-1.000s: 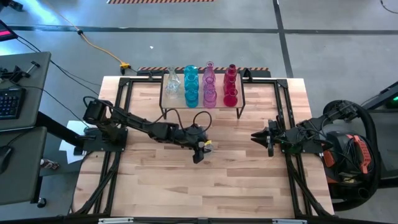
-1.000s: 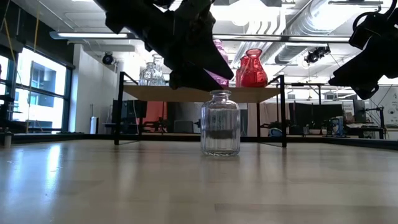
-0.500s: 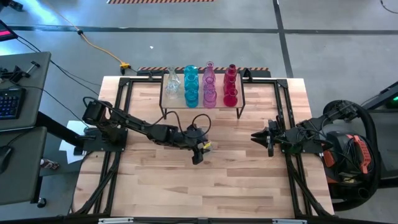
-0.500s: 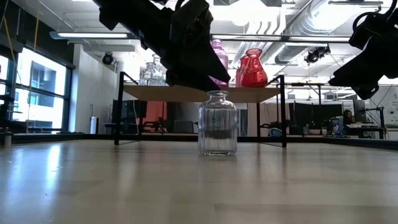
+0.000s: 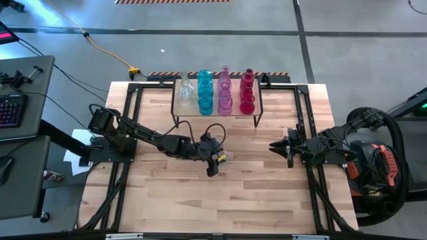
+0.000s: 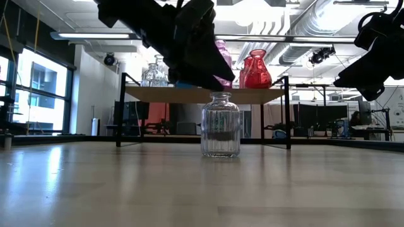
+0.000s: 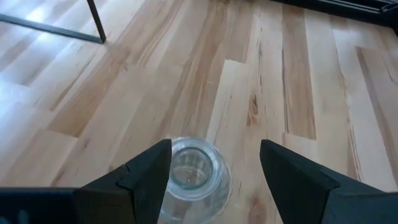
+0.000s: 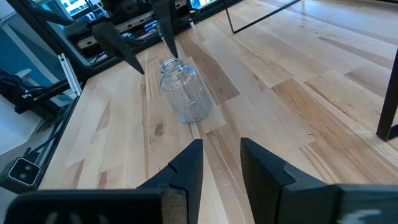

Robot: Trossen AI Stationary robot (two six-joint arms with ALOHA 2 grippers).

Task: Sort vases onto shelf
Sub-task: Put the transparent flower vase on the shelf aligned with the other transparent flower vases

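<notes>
A clear glass jar-shaped vase [image 6: 220,125] stands upright on its base on the wooden table [image 5: 221,157], in front of the shelf. My left gripper [image 7: 214,146] hovers open over its mouth [image 7: 196,177], one finger on either side, the arm reaching in from the table's left [image 5: 215,162]. The low shelf [image 5: 217,115] at the far edge holds clear [image 5: 185,88], teal [image 5: 205,90], pink [image 5: 225,90] and red [image 5: 247,90] vases in rows. My right gripper [image 5: 273,147] waits at the table's right, its fingers [image 8: 222,149] slightly apart. My left gripper comes from above, slanting from the table's left, with its fingers astride the clear vase's neck. One fingertip [image 7: 163,152] overlaps the rim in the wrist view. Whether it touches the glass, I cannot tell. The vase stands on the table.
Bare wooden tabletop [image 5: 253,193] lies around the clear vase and toward the near edge. The shelf's black legs [image 6: 288,113] stand behind the vase. Black frame rails run along the table's left and right sides [image 5: 127,167]. A desk with a keyboard sits beyond the left edge.
My left gripper has barely moved, staying open over the clear vase. The vase stands slightly further left than a second ago, still upright.
</notes>
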